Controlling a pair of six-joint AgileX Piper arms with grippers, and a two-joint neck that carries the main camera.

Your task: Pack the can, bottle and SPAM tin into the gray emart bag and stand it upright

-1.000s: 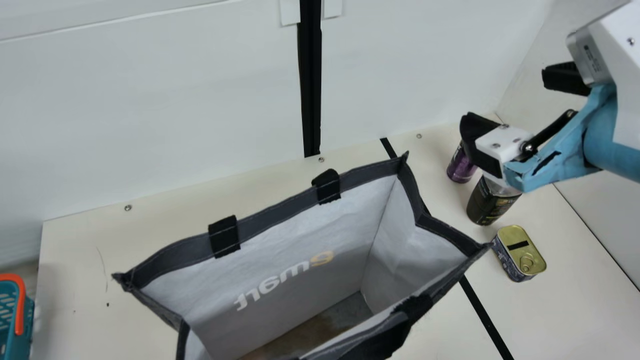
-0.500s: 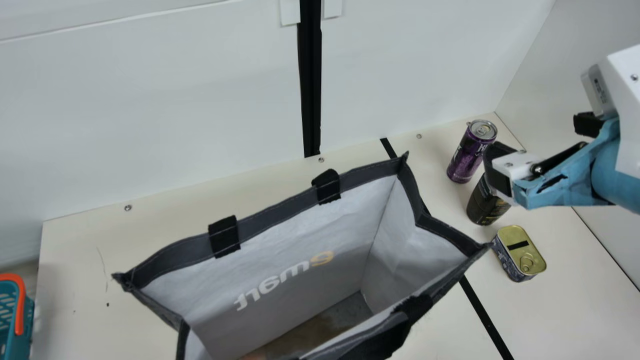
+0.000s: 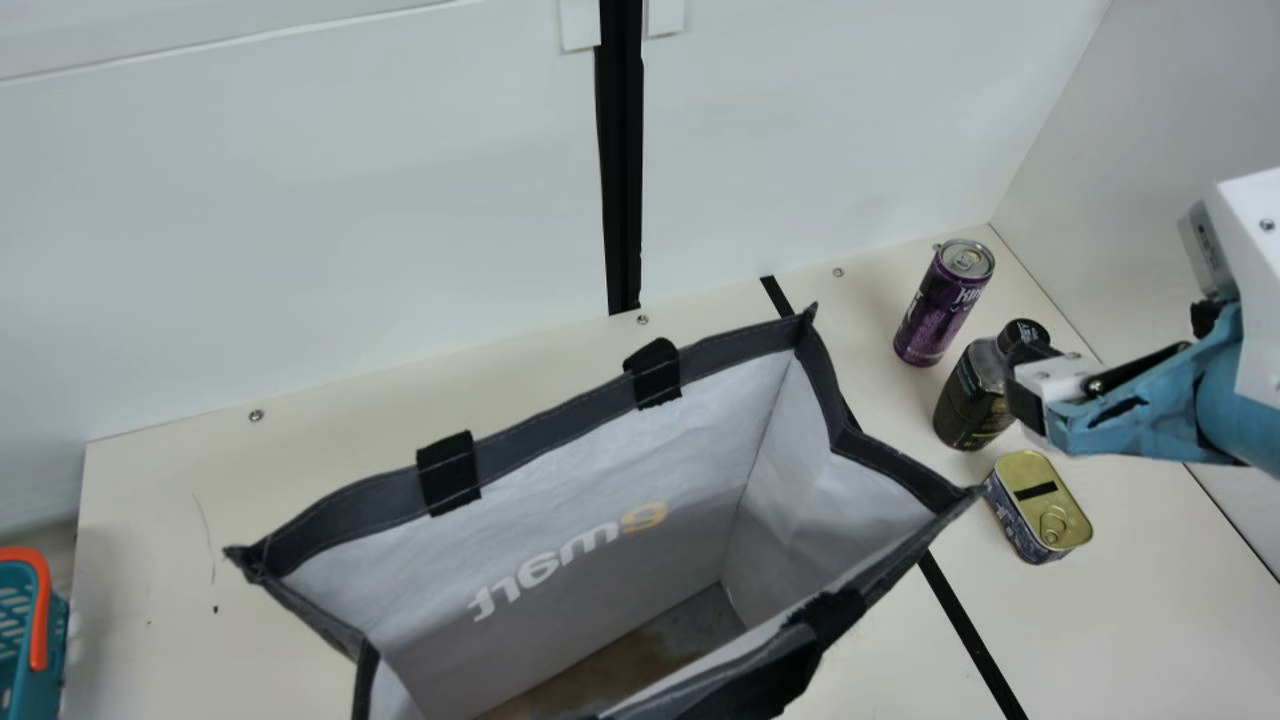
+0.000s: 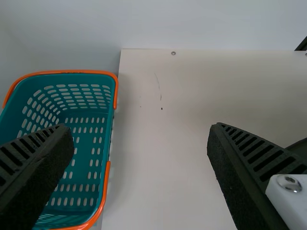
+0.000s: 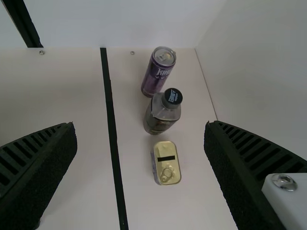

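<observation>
The gray emart bag [image 3: 590,560] stands upright with its mouth open in the main view. To its right are the purple can [image 3: 940,305], the dark bottle [image 3: 970,400] and the SPAM tin [image 3: 1040,505], all upright. My right gripper [image 3: 1030,385] is above the table beside the bottle, overlapping its edge. In the right wrist view my right gripper [image 5: 140,129] is wide open, with the bottle [image 5: 162,112] and the tin [image 5: 166,163] seen beyond the fingers. In the left wrist view my left gripper [image 4: 141,129] is open with nothing held.
A teal basket [image 4: 86,167] with orange handles is at the table's left side. White walls [image 3: 320,200] rise behind the table and at its right. A black tape line [image 5: 112,129] runs on the table between the bag and the goods.
In the main view my right arm has moved down and to the right, uncovering the can and the bottle's cap. The bag, can, bottle and tin have stayed in place.
</observation>
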